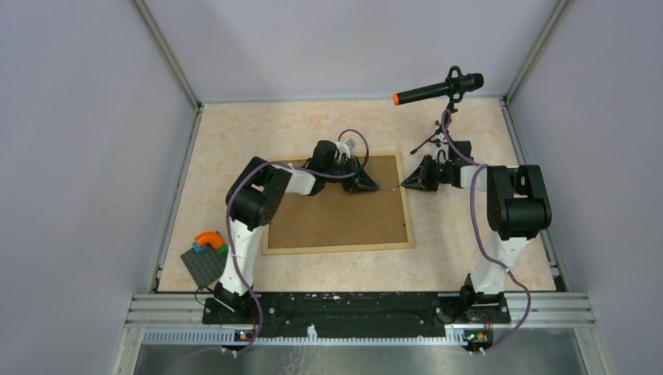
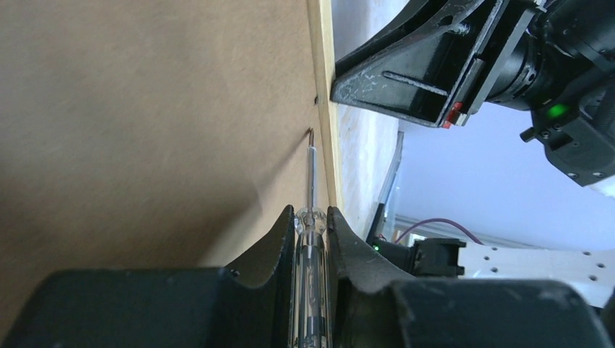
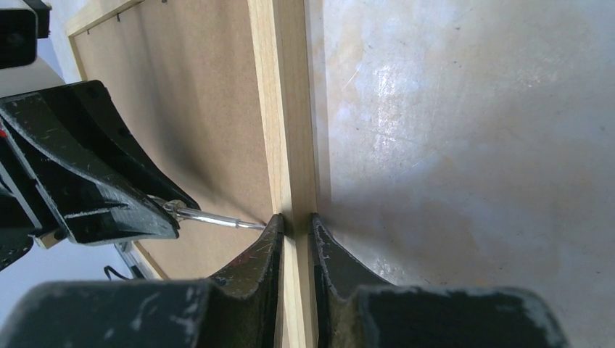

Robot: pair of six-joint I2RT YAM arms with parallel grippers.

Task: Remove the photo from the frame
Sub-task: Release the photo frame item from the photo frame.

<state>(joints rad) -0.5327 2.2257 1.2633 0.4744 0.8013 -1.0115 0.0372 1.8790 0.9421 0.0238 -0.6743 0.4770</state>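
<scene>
The frame [image 1: 344, 219] lies face down near the middle of the worktop [image 1: 328, 125], a little toward its left edge, brown fibreboard back uppermost; both arms reach to the frame's right rail; the left fingers [image 2: 279, 243] are pinched on the clear handle of a screwdriver [image 2: 310, 243], whose thin metal shaft lies low over the board with its tip a little short of a small dark tab just beside the light-wood right rail; the right fingers [image 3: 265, 250] are clamped on that rail from both sides, close to the shaft's tip; a dark grey baseplate [image 1: 199, 267] with coloured bricks [image 1: 209, 241] sits at the near left corner of the worktop; a microphone [image 1: 438, 90] on a stand is by the far right corner.
</scene>
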